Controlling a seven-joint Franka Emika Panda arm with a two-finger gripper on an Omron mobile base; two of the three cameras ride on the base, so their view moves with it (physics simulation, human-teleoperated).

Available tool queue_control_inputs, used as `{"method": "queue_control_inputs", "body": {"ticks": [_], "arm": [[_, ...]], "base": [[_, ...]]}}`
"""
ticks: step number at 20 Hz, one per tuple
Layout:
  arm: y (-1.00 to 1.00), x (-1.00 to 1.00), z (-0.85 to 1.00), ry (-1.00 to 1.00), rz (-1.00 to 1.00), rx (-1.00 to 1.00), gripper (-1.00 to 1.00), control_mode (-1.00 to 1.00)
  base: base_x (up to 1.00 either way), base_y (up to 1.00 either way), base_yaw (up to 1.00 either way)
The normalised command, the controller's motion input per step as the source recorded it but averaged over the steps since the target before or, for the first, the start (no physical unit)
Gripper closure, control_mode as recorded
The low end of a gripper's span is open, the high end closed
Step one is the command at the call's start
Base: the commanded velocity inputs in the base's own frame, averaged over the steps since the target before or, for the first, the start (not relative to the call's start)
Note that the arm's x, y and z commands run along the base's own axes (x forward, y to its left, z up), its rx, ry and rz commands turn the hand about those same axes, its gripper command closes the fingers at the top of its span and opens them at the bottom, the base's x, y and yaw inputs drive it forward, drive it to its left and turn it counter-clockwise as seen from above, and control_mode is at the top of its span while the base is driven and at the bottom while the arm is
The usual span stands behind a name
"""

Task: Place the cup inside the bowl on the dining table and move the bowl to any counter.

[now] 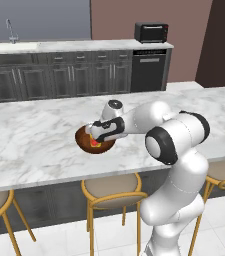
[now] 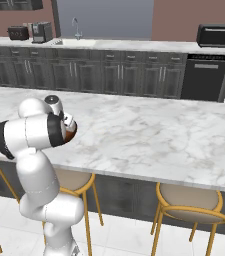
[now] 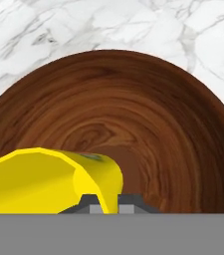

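- Your two-finger gripper (image 1: pixel 95 141) sits at the centre of the left base view, hanging low over the bowl; in the hand view its dark finger tips (image 3: pixel 91 203) rise at the bottom edge, close on either side of the cup wall, so it looks closed on the cup, with little gap to spare.
- The small yellow cylindrical cup (image 3: pixel 54 180) fills the lower left of the hand view, lying on its side relative to that camera, its visible end towards the right.
- In the left base view you can just see its yellow and red under the gripper, at the middle of the frame, within the bowl's rim.
- The round, shallow, dark reddish-brown wooden bowl (image 3: pixel 133 124) spreads across the middle of the hand view, directly behind the cup.
- Whether the cup touches the bowl's floor you cannot tell.
- The bowl rests on the long white-grey veined marble dining table (image 1: pixel 34 135), towards its near edge, above the gold-framed stools (image 1: pixel 113 192) at the bottom of the frame.
- My read: the first half is nearly done. The cup is over or in the bowl but not yet let go.
- What is left for you: release, grasp the bowl, and carry it to the marble counter over dark grey cabinets (image 1: pixel 84 46) along the top of the frame.
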Motion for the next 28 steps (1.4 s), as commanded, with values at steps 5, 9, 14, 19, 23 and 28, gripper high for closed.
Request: {"method": "queue_control_inputs", "body": {"ticks": [5, 9, 14, 19, 23, 28], "arm": [[0.08, 0.0, -0.06, 0.0, 0.0, 0.0, 1.0, -1.0], [0.04, 0.0, 0.0, 0.0, 0.0, 0.0, 1.0, -1.0], [0.0, 0.0, 0.0, 0.0, 0.0, 0.0, 1.0, -1.0], [0.0, 0.0, 0.0, 0.0, 0.0, 0.0, 1.0, -1.0], [0.0, 0.0, 0.0, 0.0, 0.0, 0.0, -1.0, -1.0], [0.0, 0.0, 0.0, 0.0, 0.0, 0.0, -1.0, -1.0]], "base": [[0.0, 0.0, 0.0], [0.0, 0.0, 0.0], [0.0, 0.0, 0.0], [0.0, 0.0, 0.0], [0.0, 0.0, 0.0], [0.0, 0.0, 0.0]]}}
